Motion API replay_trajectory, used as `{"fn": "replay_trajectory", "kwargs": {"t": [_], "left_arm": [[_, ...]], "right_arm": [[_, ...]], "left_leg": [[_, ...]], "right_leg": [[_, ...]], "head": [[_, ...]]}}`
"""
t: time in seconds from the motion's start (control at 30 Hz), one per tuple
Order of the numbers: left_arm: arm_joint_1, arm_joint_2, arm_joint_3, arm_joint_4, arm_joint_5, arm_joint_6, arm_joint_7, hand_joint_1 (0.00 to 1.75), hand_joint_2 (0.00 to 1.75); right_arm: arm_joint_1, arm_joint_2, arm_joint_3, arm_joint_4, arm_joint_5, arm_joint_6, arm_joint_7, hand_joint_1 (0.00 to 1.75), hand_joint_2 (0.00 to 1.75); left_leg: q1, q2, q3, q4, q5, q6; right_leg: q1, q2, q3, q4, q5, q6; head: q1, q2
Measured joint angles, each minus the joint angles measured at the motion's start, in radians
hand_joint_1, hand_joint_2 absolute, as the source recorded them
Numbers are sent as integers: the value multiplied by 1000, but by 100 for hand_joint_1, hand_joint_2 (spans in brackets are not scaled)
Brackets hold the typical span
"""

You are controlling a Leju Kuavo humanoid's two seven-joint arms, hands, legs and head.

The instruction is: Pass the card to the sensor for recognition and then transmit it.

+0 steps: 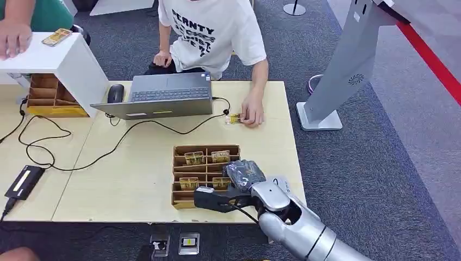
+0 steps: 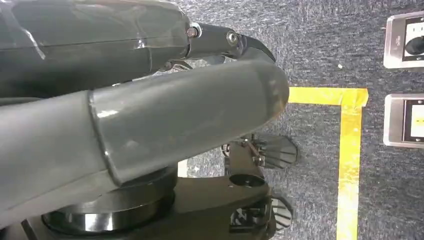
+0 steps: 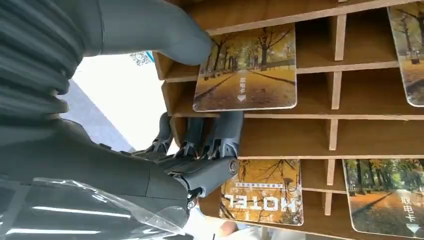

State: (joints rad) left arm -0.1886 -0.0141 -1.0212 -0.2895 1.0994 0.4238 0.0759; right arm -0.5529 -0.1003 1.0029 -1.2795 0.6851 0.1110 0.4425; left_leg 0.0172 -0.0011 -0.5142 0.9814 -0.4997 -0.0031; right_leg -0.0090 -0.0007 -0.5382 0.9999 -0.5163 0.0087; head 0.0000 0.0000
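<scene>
A wooden card rack [image 1: 181,196] stands at the table's front edge, with several yellow hotel cards in its slots. My right hand [image 1: 243,176] hangs over the rack's right side. Close up, its thumb [image 3: 165,30] presses the corner of one autumn-avenue card [image 3: 250,70]. Its fingers [image 3: 215,135] reach into the slot on that card's other side, so the card is pinched while still in the rack. A black laptop power adapter [image 1: 24,182] lies at the table's left front. My left hand [image 2: 190,110] hangs over the carpet and holds nothing.
A person seated behind the table holds a small card [image 1: 234,118] beside an open laptop [image 1: 163,95] and mouse [image 1: 115,93]. Another person's hand [image 1: 13,38] rests on a white box. A second wooden rack [image 1: 51,98] sits back left. A grey kiosk [image 1: 348,70] stands right of the table. Cables cross the table.
</scene>
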Motion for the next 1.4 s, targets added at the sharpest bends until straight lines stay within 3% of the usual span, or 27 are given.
{"fn": "replay_trajectory", "kwargs": {"t": [0.07, 0.1, 0.13, 0.2, 0.27, 0.53, 0.93, 1.33, 1.4], "left_arm": [[0, 0, 0, 0, 0, 0, 0, 0, 0], [0, -1, 0, 0, 0, 0, 0, 0, 0], [0, -1, 0, 0, 0, 0, 0, 0, 0], [0, -1, 0, 0, 0, 0, 0, 0, 0], [0, -1, 0, 0, 0, 0, 0, 0, 0], [0, -1, 0, 0, -7, 0, 0, 0, 0], [0, -1, 0, 0, -24, -2, 0, 0, 0], [0, -1, 0, 0, -43, -11, 0, 0, 0], [0, -1, 0, 0, -48, -14, 0, 0, 0]], "right_arm": [[-3, 2, 0, 5, 0, 0, 0, 99, 175], [-5, 2, 0, 7, 0, 0, -2, 115, 175], [-6, 3, 0, 9, 0, 0, -2, 154, 175], [-9, 5, 0, 13, 1, 0, -3, 157, 175], [-13, 9, 0, 15, 1, 0, -3, 147, 175], [-23, 10, 0, 27, -1, -1, -7, 155, 175], [-25, 10, 0, 34, -7, -4, -10, 152, 175], [-26, -2, -5, 1, -4, 8, 50, 175, 175], [-26, -12, -12, -20, 5, 15, 67, 171, 175]], "left_leg": [[0, 0, 0, 0, 0, 0], [0, 0, 0, 0, 0, 0], [0, 0, 0, 0, 0, 0], [0, 0, 0, 0, 0, 0], [0, 0, 0, 0, 0, 0], [0, 0, 0, 0, 0, 0], [0, 0, 1, 0, 0, -1], [0, 0, 1, 0, 1, -1], [0, 0, 0, 0, 1, -1]], "right_leg": [[0, 0, 0, 0, 0, 0], [0, 0, 0, 0, 0, 0], [0, 0, 0, 0, 0, 0], [0, 0, 0, 0, 0, 0], [0, 0, 0, 0, 0, 0], [0, 0, 0, 0, 0, 0], [0, 0, 0, 0, 0, 0], [0, 0, 0, 0, 0, 0], [0, 0, 0, 0, 0, 0]], "head": [[0, 0], [0, 0], [0, 0], [0, 0], [0, 0], [0, 0], [0, 0], [0, 0], [0, 0]]}}
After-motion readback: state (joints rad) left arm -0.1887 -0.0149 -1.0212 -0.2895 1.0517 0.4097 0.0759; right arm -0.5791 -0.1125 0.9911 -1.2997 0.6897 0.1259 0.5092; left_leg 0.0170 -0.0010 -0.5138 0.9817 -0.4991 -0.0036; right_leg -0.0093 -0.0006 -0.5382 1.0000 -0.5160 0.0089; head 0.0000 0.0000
